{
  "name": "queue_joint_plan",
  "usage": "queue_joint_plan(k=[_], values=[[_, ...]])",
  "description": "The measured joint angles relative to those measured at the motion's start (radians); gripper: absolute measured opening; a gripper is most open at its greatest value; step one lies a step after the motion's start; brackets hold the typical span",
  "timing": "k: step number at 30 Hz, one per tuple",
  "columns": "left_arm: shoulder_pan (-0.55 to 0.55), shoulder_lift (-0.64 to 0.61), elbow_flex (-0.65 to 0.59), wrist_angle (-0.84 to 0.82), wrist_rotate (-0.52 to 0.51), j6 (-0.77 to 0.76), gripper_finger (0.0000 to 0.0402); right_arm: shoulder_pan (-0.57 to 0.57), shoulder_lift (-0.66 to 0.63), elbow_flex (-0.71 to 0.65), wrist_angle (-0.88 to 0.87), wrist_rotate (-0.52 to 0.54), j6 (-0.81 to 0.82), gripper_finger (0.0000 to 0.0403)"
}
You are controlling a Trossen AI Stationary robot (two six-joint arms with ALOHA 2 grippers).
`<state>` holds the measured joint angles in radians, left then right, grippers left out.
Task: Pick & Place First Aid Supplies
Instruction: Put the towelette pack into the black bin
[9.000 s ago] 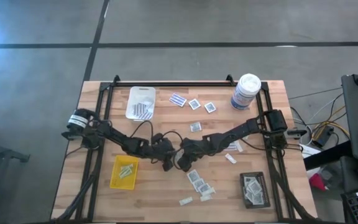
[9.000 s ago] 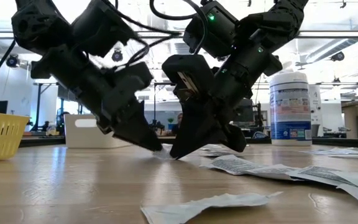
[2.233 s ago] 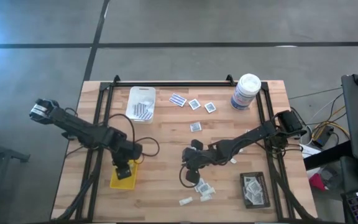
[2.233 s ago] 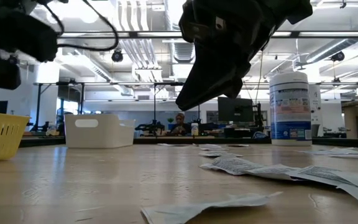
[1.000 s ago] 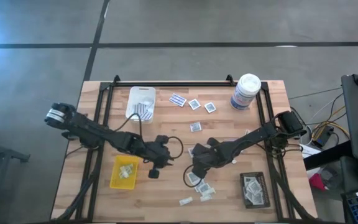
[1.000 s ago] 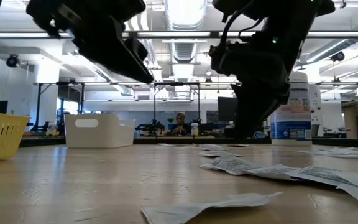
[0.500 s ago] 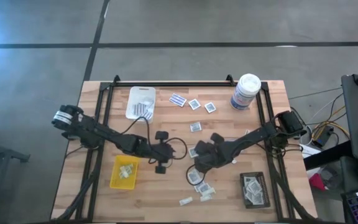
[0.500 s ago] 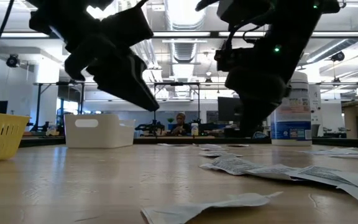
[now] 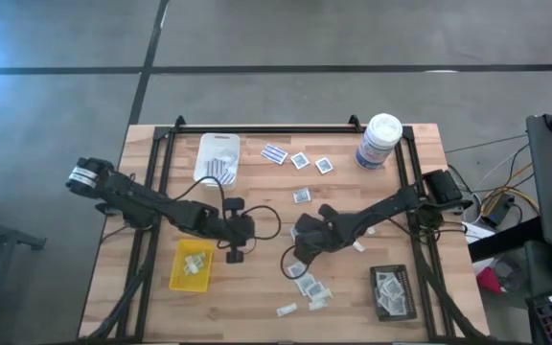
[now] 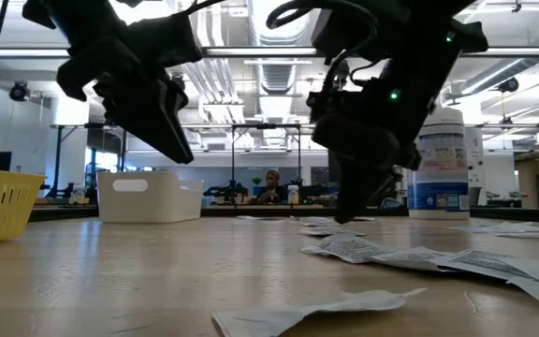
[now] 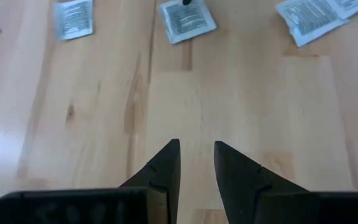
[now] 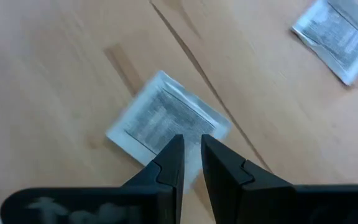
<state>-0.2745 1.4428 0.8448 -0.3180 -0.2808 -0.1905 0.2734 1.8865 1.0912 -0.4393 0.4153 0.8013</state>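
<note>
— How far along, left to right? The yellow tray (image 9: 191, 265), white tray (image 9: 216, 158) and black tray (image 9: 392, 291) each hold a few first aid supplies (image 9: 307, 281); many packets lie loose mid-table and toward the near right.

— And the jaws? The left gripper (image 11: 196, 157) hangs narrowly parted and empty; the right gripper (image 12: 191, 152), barely parted, hovers over one square packet (image 12: 166, 120), holding nothing.

Pale smooth wooden table (image 9: 257, 287), matt papery packets (image 12: 166, 121), yellow plastic tray (image 9: 178, 278)

Three trays (image 9: 217, 158), one canister (image 9: 379, 141), two arms (image 9: 161, 203)
</note>
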Motion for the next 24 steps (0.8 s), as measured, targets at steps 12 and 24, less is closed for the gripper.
queue_joint_plan(k=[12, 24], values=[[-0.002, 0.002, -0.048, 0.034, 0.066, -0.017, 0.0092, -0.023, 0.100, 0.004, 0.198, -0.049, 0.003, 0.0052], [-0.002, 0.002, -0.243, 0.553, 0.070, -0.024, 0.0092, -0.026, 0.106, 0.014, 0.286, -0.080, -0.017, 0.0052]])
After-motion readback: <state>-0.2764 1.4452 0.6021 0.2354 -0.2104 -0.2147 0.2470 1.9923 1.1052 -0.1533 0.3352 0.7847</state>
